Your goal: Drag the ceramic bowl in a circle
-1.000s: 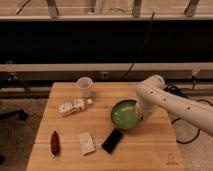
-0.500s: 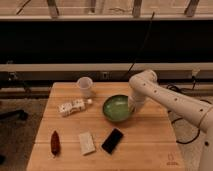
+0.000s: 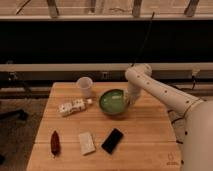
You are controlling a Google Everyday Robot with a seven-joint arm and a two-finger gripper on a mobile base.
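The green ceramic bowl (image 3: 113, 102) sits upright on the wooden table (image 3: 145, 135), right of centre towards the back. My white arm comes in from the right and bends down to the bowl's right rim. My gripper (image 3: 130, 100) is at that rim, touching or hooked on it, with its tip hidden behind the arm and the bowl's edge. The small whitish cup (image 3: 85, 86) stands to the bowl's left, apart from it.
A white bottle (image 3: 73, 106) lies left of the bowl. A red chili-shaped thing (image 3: 54, 142), a pale rectangular block (image 3: 86, 142) and a black phone (image 3: 112, 140) lie along the front. A rail and dark wall run behind the table.
The bowl has moved to the left and towards the back of the table, away from the phone. The arm's elbow has swung left and back with it.
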